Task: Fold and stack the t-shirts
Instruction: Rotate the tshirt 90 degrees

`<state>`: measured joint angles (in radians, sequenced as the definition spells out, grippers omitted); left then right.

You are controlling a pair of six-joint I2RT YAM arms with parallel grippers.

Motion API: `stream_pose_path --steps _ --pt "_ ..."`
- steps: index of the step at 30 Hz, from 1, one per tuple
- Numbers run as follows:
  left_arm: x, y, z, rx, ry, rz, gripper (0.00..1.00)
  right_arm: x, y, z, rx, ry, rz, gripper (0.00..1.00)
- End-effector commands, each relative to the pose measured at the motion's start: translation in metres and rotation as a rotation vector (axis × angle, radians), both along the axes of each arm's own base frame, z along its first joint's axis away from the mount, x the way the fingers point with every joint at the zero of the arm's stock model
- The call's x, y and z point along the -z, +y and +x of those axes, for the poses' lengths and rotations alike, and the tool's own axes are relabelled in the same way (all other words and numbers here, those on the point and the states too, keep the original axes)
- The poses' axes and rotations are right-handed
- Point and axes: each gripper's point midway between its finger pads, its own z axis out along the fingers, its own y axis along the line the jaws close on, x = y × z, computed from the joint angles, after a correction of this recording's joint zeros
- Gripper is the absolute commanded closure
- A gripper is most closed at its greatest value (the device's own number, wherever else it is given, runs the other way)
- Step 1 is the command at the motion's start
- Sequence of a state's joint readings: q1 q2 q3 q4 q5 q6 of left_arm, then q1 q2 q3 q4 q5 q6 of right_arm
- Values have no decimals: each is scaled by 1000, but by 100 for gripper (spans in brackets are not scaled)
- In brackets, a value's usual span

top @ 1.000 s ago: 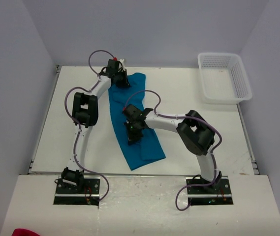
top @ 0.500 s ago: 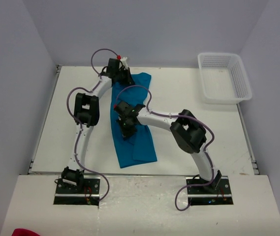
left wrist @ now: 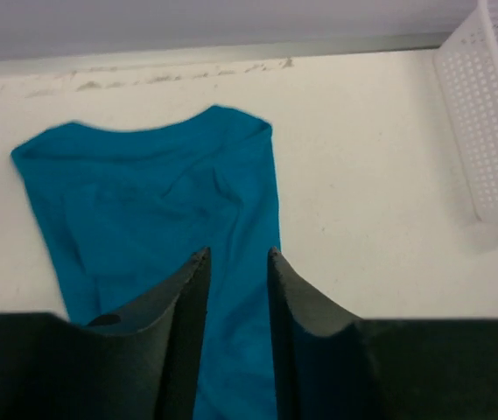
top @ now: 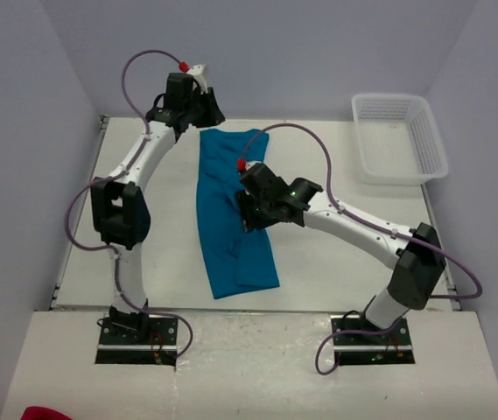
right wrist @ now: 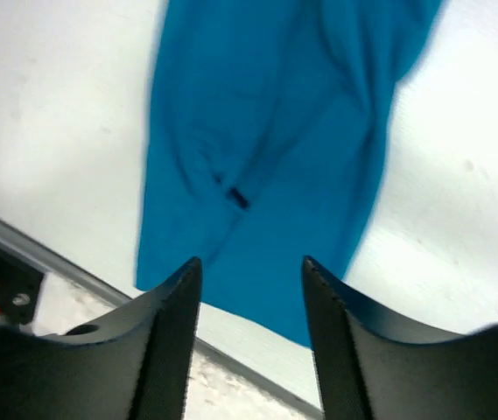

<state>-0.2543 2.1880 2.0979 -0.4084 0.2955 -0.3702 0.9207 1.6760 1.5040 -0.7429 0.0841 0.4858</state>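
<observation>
One teal-blue t-shirt (top: 231, 219) lies on the white table as a long narrow strip, folded lengthwise, running from the far middle towards the near edge. My left gripper (top: 203, 114) hangs above the strip's far end, its jaws a little apart with nothing between them. In the left wrist view the t-shirt (left wrist: 161, 192) lies flat below the gripper (left wrist: 235, 258). My right gripper (top: 247, 213) hovers over the strip's middle, open and empty. In the right wrist view the t-shirt (right wrist: 275, 131) lies beneath the gripper (right wrist: 251, 267), its near hem by the table's front edge.
A white mesh basket (top: 399, 138) stands at the far right corner, and its wall (left wrist: 494, 114) also shows in the left wrist view. Grey walls close in the table on three sides. The table's front edge (right wrist: 73, 271) runs just past the shirt's near end.
Both grippers have opened and let go of the t-shirt. Both have risen off the cloth, the left towards the back wall. The shirt now lies straighter.
</observation>
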Motion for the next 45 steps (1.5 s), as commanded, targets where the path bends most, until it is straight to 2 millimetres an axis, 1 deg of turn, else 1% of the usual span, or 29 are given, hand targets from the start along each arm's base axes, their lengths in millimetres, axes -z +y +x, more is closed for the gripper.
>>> stream_pose_path --steps 1,2,3,4,5,6,7,8,9,10,11,13,15,18,20,24,28,29,30,31,32,33,35,37,38,39,40,41,45 --pt "15 34 -45 -175 115 111 68 45 -53 -4 115 45 -146 51" --pt "16 37 -56 -193 122 126 82 51 -60 -5 127 54 -146 58" --pt "20 42 -78 -208 144 148 87 62 -68 -10 129 63 -148 67" --pt "24 42 -91 -213 166 141 90 66 -72 -12 133 67 -147 68" --pt "27 40 -105 -217 194 116 90 80 -82 -19 135 91 -167 68" --pt "13 34 -123 -198 176 94 89 83 -82 -19 138 85 -152 67" --pt "39 40 -144 -219 235 124 84 83 -84 -20 140 83 -138 67" --pt "27 32 -161 -209 213 99 82 91 -85 -26 132 99 -131 71" --pt "52 32 -185 -190 274 107 81 95 -86 -29 130 105 -126 78" --pt "53 26 -195 -170 271 76 80 95 -87 -29 136 104 -112 99" --pt "40 15 -212 -122 255 18 80 102 -88 -34 137 122 -106 100" --pt "58 15 -236 -105 280 19 81 108 -84 -40 116 143 -82 100" --pt "50 17 -252 -106 236 39 82 114 -82 -44 109 159 -65 100" --pt "72 35 -268 -150 268 96 82 119 -82 -48 102 167 -48 100" --pt "98 51 -272 -200 312 182 84 123 -84 -51 99 174 -48 100" --pt "117 52 -241 -215 301 285 90 126 -79 -57 78 202 -34 100" --pt "98 26 -186 -162 185 284 100 116 -71 -63 47 212 7 100" --pt "107 22 -173 -157 193 305 100 115 -70 -65 40 220 7 100" --pt "88 11 -151 -147 138 284 100 115 -69 -65 37 222 8 100" --pt "87 8 -140 -141 132 295 100 114 -68 -65 33 224 7 100" --pt "105 8 -129 -135 157 336 100 111 -67 -65 30 224 4 100" --pt "89 1 -111 -135 122 329 100 111 -66 -66 25 227 0 100" --pt "102 -2 -94 -119 134 333 100 107 -62 -67 15 235 9 100" --pt "89 -7 -70 -114 90 301 100 111 -59 -68 12 248 3 100" --pt "111 -4 -59 -114 131 309 100 111 -57 -67 11 252 6 100" --pt "118 -6 -54 -91 158 302 100 114 -56 -67 11 262 0 100" --pt "103 -10 -36 -95 123 281 100 119 -53 -67 10 278 -11 100" --pt "127 -12 -32 -82 164 294 100 121 -50 -68 10 287 -12 100" --pt "145 -17 -16 -58 173 287 100 129 -41 -70 0 304 -39 100"
